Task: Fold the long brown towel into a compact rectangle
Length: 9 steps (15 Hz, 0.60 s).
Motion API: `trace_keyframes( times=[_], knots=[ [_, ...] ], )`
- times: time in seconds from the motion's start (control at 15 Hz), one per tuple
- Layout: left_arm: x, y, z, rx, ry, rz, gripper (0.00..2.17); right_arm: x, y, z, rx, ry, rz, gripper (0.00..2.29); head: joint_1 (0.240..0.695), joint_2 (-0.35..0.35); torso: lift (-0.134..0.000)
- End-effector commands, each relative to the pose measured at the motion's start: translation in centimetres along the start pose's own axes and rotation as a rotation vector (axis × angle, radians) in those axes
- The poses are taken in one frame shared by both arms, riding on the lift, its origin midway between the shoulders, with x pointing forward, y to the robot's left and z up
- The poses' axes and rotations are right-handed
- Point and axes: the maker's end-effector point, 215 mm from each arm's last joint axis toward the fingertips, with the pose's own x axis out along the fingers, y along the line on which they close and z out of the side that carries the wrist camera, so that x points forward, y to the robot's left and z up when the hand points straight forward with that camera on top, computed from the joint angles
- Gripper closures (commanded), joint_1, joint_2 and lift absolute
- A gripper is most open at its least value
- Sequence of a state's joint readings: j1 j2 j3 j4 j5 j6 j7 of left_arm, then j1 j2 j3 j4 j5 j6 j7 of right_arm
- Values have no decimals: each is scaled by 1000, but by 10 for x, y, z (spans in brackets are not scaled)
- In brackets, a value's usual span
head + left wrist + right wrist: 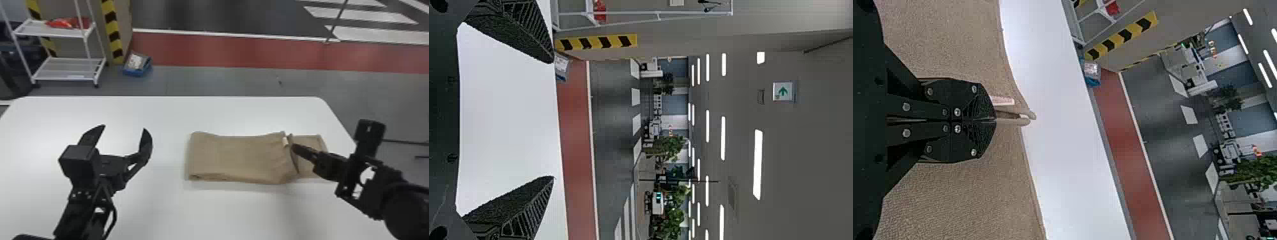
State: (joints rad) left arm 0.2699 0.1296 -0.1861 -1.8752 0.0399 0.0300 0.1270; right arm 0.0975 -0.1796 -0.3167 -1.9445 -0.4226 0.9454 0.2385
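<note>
Right claw (294,148) slanting inward, seemingly clamped on towel (236,156), left claw (124,127) spread apart

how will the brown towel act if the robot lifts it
Probably floppy, since the towel sags and wrinkles near the right end effector. It may unfold if lifted by one layer, as its layers look loosely stacked.
</note>
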Motion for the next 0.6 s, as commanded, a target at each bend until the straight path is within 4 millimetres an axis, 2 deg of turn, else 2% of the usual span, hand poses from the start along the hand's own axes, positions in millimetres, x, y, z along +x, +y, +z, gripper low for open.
trace_keyframes(
  times=[0.0, 0.13, 0.27, 0.33, 0.47, 0.53],
  knots=[
    [0, -7, 2, -1, -4, -7, 39, 4, 1, -3, -8, 10, 7, 1305, 695, -160, -117],
    [0, -5, 5, 3, -9, -5, 39, -14, 6, 28, -21, -33, 17, 1305, 695, -163, -117],
    [-3, 0, 2, 5, -3, 3, 39, -37, -15, 56, 6, -52, 0, 1305, 695, -166, -117],
    [-4, 0, -1, 14, 4, -2, 39, -39, -30, 65, 20, -35, -18, 1305, 695, -171, -117],
    [-4, -4, -2, 22, 6, -12, 39, -24, -60, 42, -7, 37, -83, 1305, 695, -204, -117],
    [-4, -7, -1, 22, 4, -20, 39, -14, -68, 27, -24, 61, -104, 1305, 695, -218, -117]
  ],
)
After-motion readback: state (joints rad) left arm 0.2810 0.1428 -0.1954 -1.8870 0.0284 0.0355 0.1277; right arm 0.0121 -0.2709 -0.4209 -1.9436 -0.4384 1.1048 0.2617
